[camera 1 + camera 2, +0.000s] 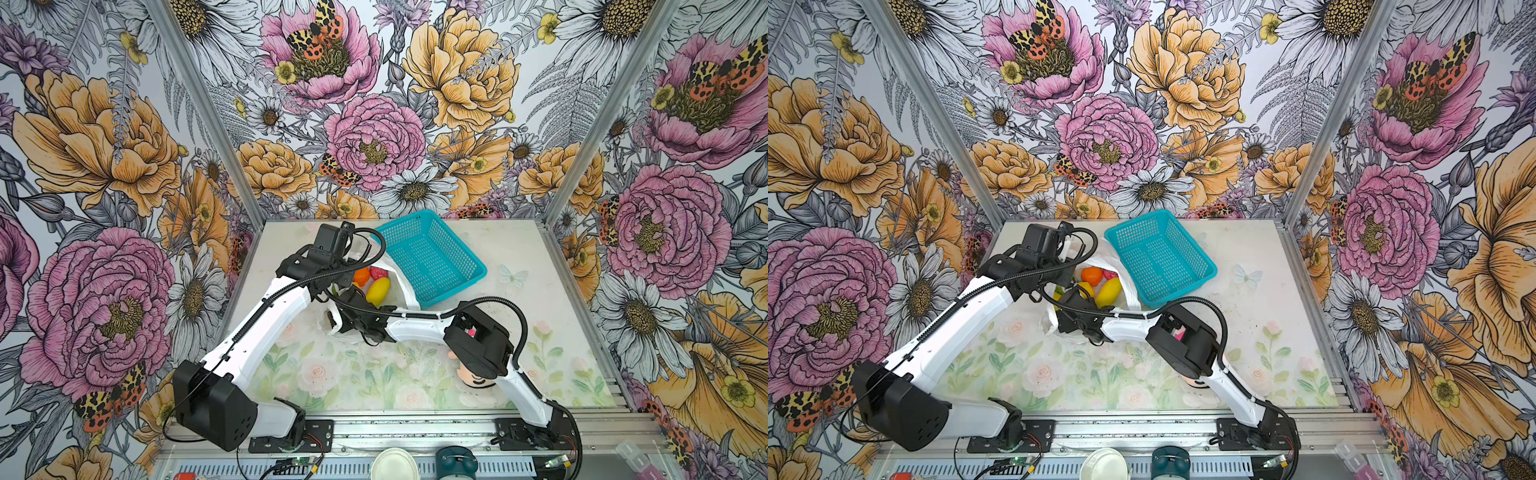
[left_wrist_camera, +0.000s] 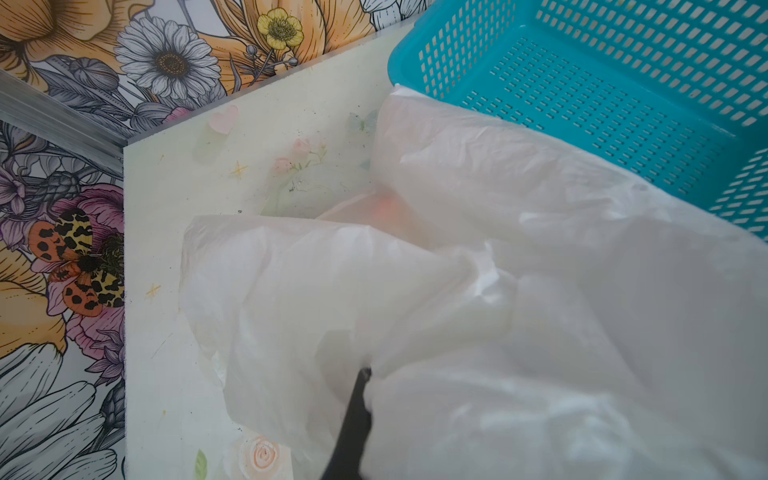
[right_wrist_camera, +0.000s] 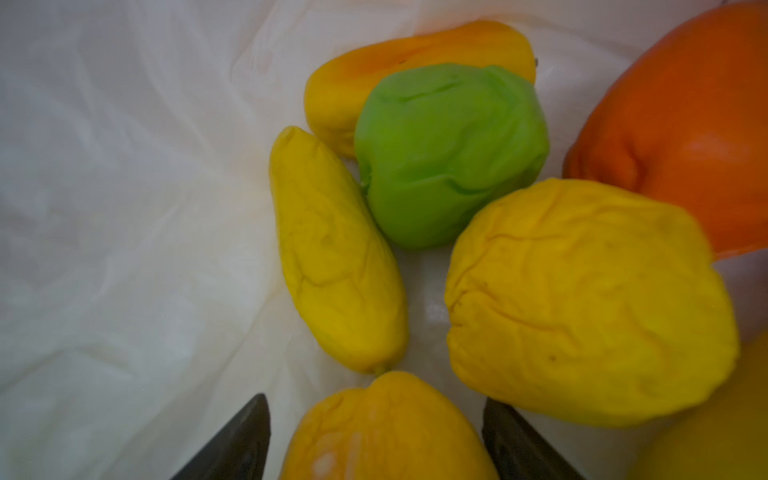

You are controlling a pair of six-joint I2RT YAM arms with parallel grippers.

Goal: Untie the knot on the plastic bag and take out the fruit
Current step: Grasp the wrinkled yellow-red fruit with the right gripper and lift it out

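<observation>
The white plastic bag (image 1: 409,291) lies open beside the basket, and its knot is out of view. Fruit shows in its mouth in both top views: an orange one (image 1: 361,275), a pink-red one (image 1: 378,272) and a yellow oblong one (image 1: 1108,292). My left gripper (image 2: 368,372) is shut on a fold of the bag (image 2: 540,291), holding that edge up; only one dark finger shows. My right gripper (image 3: 376,415) is inside the bag, open, with a yellow-orange fruit (image 3: 386,432) between its jaws. Beyond it lie a green fruit (image 3: 449,153) and yellow ones (image 3: 336,257).
A teal mesh basket (image 1: 403,220) stands empty at the back, touching the bag. A plush doll (image 1: 478,380) lies mostly under the right arm near the front. Patterned walls close in the back and both sides of the table.
</observation>
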